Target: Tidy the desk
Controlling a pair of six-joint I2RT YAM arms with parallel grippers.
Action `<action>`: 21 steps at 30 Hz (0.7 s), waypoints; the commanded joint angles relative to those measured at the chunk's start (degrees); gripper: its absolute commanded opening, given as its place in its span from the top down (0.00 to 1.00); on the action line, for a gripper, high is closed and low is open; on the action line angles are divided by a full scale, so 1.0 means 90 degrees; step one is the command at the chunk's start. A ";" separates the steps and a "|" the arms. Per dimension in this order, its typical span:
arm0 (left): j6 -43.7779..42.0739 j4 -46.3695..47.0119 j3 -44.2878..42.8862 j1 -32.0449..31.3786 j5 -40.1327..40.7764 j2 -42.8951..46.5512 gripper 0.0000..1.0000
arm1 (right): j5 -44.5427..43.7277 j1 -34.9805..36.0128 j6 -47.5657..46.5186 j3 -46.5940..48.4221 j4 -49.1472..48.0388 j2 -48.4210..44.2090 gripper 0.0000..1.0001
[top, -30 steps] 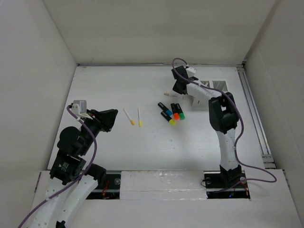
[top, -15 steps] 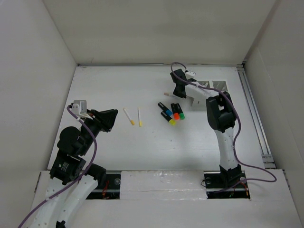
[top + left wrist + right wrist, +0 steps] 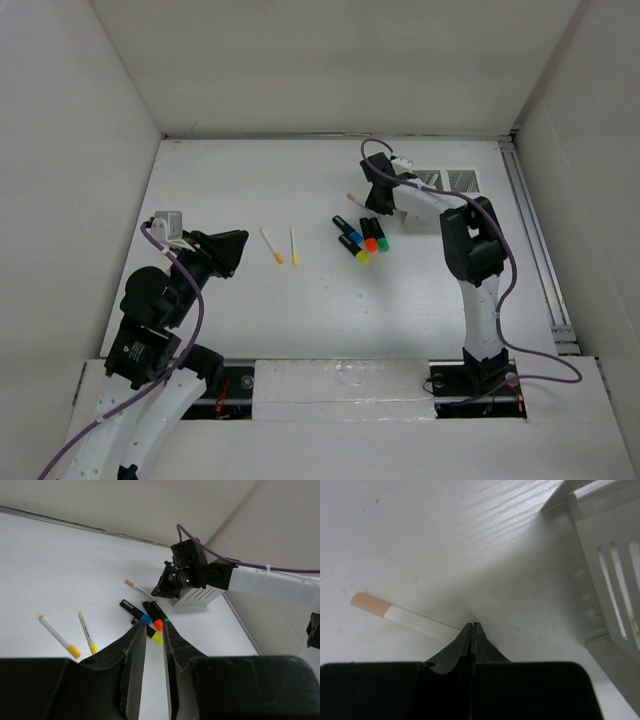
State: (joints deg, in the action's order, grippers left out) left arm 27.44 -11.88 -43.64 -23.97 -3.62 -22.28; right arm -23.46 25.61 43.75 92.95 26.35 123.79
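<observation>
**Right arm closes down beside the slotted box**

The desk (image 3: 300,320) is a wide, matte white slab with faint grain, and it spreads out beneath the slotted box (image 3: 462,179) and everything else. Its metal rail runs along the edge on the box's right. The box is small, white hard plastic, with long narrow slots cut into its walls.

Just left of the box, the right gripper (image 3: 471,627) points down at the tabletop with its black fingers pressed together. A thin white pen with a peach cap (image 3: 395,613) lies flat there. Its bare end vanishes under the fingertips (whether it is nipped cannot be told).

Nearer the arms from the box, four stubby black markers (image 3: 362,240) lie bunched, capped blue, orange, green and yellow. Further left of the box lie two slim white pens with yellow caps (image 3: 271,245), a little apart. Beyond them, far left of the box, the left gripper (image 3: 154,626) hangs with a narrow slit between its fingers, holding nothing.

Since a second ago, the right wrist has dropped lower toward the peach-capped pen. The left arm and all the other pens have stayed put, but that pen has turned.
</observation>
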 commanded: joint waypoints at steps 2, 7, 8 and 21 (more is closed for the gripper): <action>-0.0061 0.0236 -0.0142 -0.0023 -0.0057 0.0064 0.84 | 0.0165 0.0260 0.0003 -0.0122 -0.0271 -0.0472 1.00; -0.0061 0.0226 -0.0142 -0.0023 -0.0057 0.0073 0.83 | 0.0244 0.0329 -0.0105 -0.0132 -0.0311 -0.0639 1.00; -0.0061 0.0226 -0.0132 -0.0023 -0.0057 0.0064 0.84 | 0.0002 0.0387 -0.0105 -0.0074 -0.0262 -0.0658 0.97; -0.0061 0.0216 -0.0142 -0.0023 -0.0038 0.0074 0.83 | 0.0664 0.0378 -0.1101 0.1001 0.0080 0.0162 0.45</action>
State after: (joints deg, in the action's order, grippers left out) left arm 27.44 -11.88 -43.64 -23.97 -3.62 -22.26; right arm -20.78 28.99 37.45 97.86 25.78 122.26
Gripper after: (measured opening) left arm 0.167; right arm 0.532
